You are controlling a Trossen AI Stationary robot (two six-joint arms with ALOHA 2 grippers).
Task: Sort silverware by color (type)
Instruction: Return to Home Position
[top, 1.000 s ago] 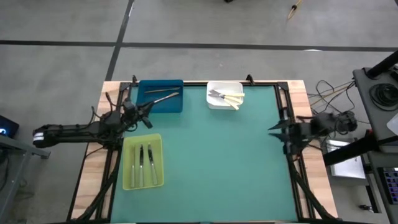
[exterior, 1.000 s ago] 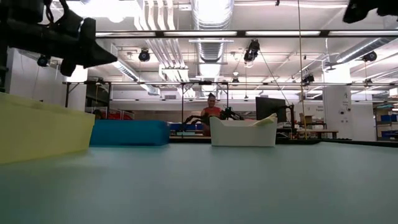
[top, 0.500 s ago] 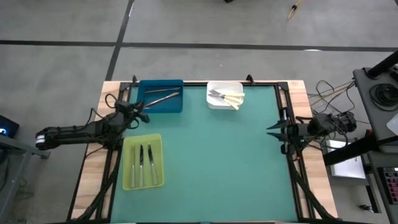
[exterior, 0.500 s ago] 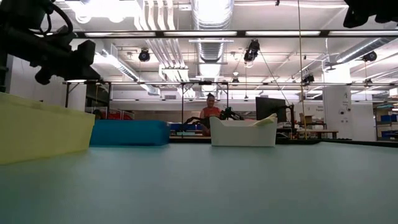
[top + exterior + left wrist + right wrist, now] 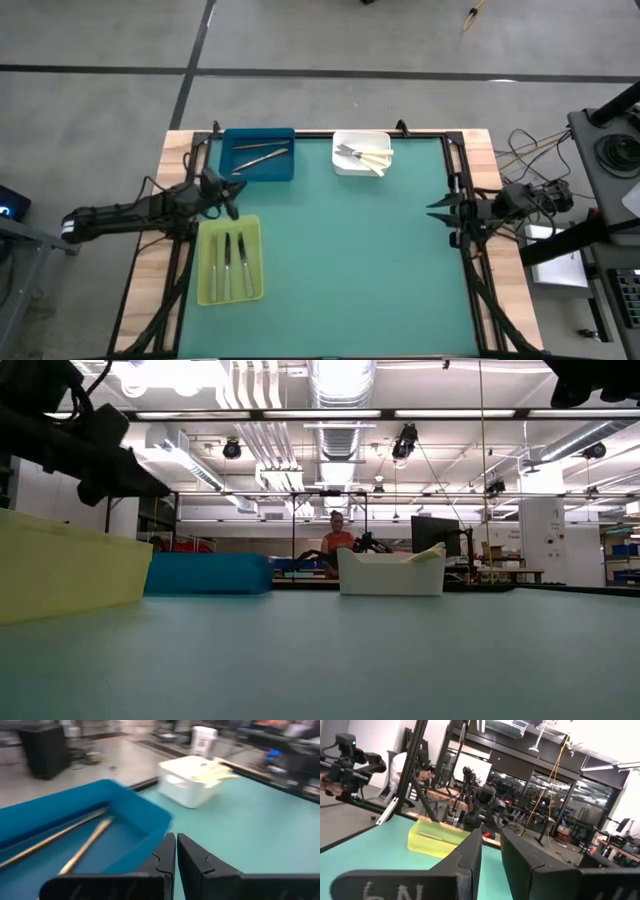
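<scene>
table [image 5: 380, 270] with green mat, seen from above. yellow-green tray [image 5: 203, 262] near left edge, blue tray [image 5: 232, 170] and white tray [image 5: 337, 165] along far edge. left gripper [image 5: 228, 188] hovers between blue and yellow-green trays, jaws pressed together, empty. right gripper [image 5: 436, 211] at right edge, well apart from trays, jaws slightly parted, empty. silverware [image 5: 228, 262]: three grey pieces in yellow-green tray, two gold-toned pieces [image 5: 262, 152] in blue, pale-handled knives [image 5: 368, 158] in white.

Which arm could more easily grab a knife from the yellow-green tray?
Probably the left: the left gripper hangs right by the yellow-green tray, while the right gripper sits far across from it.
</scene>
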